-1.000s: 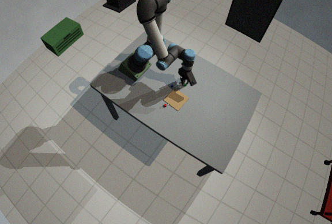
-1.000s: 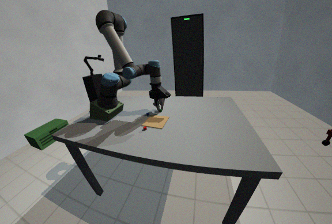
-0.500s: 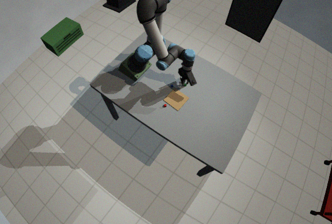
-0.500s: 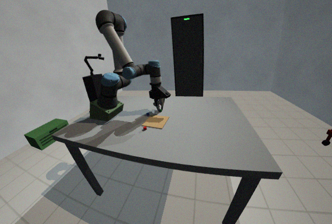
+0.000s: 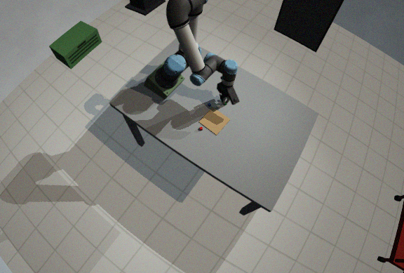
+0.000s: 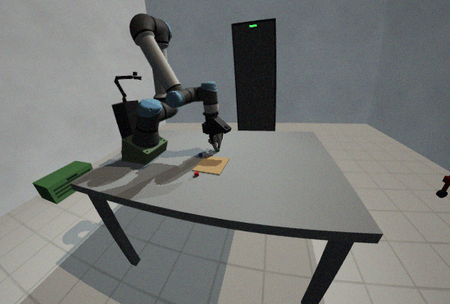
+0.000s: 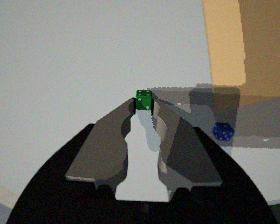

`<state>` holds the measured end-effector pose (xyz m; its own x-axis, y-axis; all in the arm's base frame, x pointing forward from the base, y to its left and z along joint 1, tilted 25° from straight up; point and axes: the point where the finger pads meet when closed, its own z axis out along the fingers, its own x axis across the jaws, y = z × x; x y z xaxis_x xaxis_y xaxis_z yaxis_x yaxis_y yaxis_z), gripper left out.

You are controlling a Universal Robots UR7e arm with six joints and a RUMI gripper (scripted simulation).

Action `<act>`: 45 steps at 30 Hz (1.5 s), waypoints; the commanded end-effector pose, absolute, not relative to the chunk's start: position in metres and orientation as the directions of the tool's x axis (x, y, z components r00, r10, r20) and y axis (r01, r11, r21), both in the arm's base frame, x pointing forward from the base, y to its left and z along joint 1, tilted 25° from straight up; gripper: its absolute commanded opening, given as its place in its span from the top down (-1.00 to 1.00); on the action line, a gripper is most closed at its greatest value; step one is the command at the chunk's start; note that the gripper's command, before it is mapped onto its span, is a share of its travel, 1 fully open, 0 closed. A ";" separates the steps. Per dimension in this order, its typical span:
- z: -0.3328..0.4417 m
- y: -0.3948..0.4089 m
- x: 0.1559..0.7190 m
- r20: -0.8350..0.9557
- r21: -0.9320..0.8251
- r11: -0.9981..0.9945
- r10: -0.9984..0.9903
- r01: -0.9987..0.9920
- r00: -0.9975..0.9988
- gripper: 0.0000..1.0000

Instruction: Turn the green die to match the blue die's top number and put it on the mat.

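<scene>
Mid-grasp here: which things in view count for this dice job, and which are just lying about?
Job:
- green die, clamped in the tool
- blue die, on the table beside the mat
- mat
- red die, leave its top number alone

Lying about:
- green crate on the floor
- black cabinet
- red cart
</scene>
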<state>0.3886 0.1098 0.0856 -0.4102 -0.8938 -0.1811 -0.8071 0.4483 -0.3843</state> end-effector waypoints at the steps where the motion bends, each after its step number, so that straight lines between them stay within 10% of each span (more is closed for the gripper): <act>1: 0.086 0.110 0.389 -0.182 -0.385 0.448 -0.894 -0.807 -0.410 0.99; 45: 0.109 0.110 0.378 -0.182 -0.385 0.448 -0.894 -0.807 -0.410 0.99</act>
<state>0.3826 0.1101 0.0987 -0.4103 -0.8938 -0.1810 -0.8067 0.4483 -0.3850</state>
